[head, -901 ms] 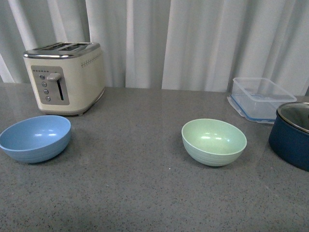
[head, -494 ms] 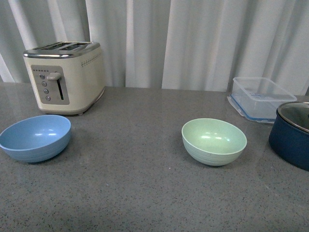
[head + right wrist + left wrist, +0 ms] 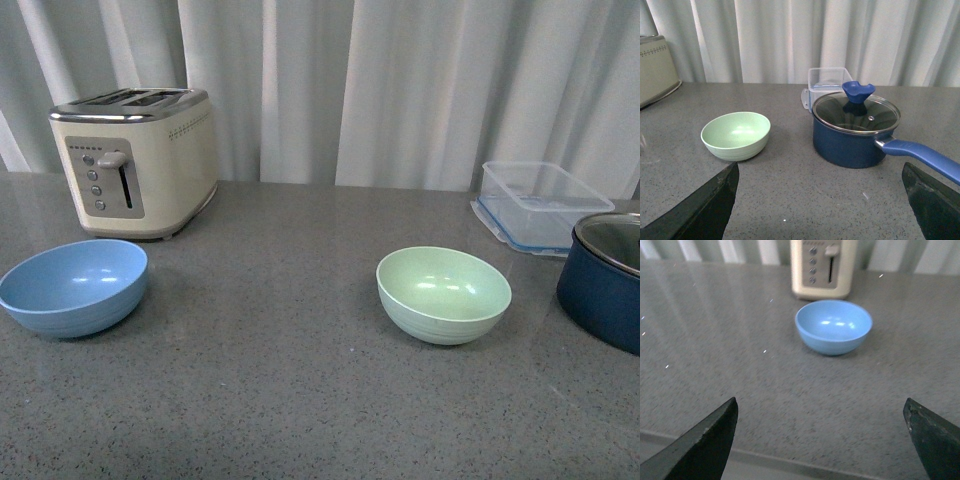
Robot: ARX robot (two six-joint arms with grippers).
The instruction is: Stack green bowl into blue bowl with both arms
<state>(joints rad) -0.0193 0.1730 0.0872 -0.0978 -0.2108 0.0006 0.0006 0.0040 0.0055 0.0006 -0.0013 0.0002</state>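
A pale green bowl [image 3: 443, 293] sits upright on the speckled grey surface [image 3: 300, 390], right of centre in the front view. It is well apart from the blue bowl [image 3: 74, 285], which sits at the far left just in front of a cream toaster [image 3: 135, 160]. Neither arm reaches into the front view. The right end effector [image 3: 820, 165] hangs spread wide and empty, with the green bowl ahead of it on the side away from the lidded navy saucepan [image 3: 852, 132]. The left end effector [image 3: 820, 401], likewise spread and empty, faces the blue bowl almost straight ahead. The green bowl is therefore judged the right arm's to lift. Both bowls are round, so no approach angle is favoured. A clear plastic container [image 3: 535, 203] stands behind the saucepan.
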